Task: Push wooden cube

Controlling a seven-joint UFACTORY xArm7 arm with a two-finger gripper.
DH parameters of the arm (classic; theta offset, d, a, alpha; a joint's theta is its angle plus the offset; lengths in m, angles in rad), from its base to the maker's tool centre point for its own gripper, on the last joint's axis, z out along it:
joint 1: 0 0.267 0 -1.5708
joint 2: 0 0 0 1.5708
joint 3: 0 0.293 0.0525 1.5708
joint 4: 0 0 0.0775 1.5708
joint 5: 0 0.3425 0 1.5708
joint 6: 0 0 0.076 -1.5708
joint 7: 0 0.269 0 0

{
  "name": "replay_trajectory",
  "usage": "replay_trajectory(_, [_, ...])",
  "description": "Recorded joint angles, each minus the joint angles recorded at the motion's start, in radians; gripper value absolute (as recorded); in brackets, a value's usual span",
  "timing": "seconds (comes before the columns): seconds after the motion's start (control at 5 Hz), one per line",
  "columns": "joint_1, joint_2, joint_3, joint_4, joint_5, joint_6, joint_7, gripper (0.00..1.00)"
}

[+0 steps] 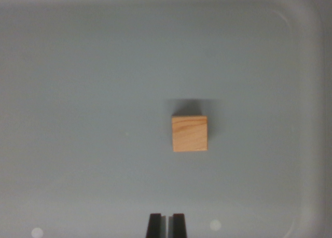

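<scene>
Room lies open on every side of the one wooden cube (190,134), which sits right of centre on the grey tray (78,93), well clear of its raised rim. Nothing else stands near it. One gripper (166,225) shows at the bottom edge, fingers nearly together, apart from the cube.
</scene>
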Motion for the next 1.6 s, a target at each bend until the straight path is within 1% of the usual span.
replay_trajectory(0.2, [-0.0018, 0.007, -0.003, -0.031, -0.0020, -0.037, -0.003, 0.00])
replay_trajectory(0.4, [-0.0018, 0.007, -0.003, -0.031, -0.0020, -0.037, -0.003, 0.00])
replay_trajectory(0.6, [-0.0038, 0.014, -0.006, -0.064, -0.0041, -0.077, -0.007, 0.00])
replay_trajectory(0.8, [-0.0038, 0.014, -0.006, -0.064, -0.0041, -0.077, -0.007, 0.00])
replay_trajectory(1.0, [-0.0059, 0.022, -0.009, -0.099, -0.0064, -0.119, -0.011, 0.00])
replay_trajectory(1.2, [-0.0059, 0.022, -0.009, -0.099, -0.0064, -0.119, -0.011, 0.00])
replay_trajectory(1.4, [-0.0080, 0.030, -0.012, -0.134, -0.0086, -0.162, -0.015, 0.00])
replay_trajectory(1.6, [-0.0080, 0.030, -0.012, -0.134, -0.0086, -0.162, -0.015, 0.00])
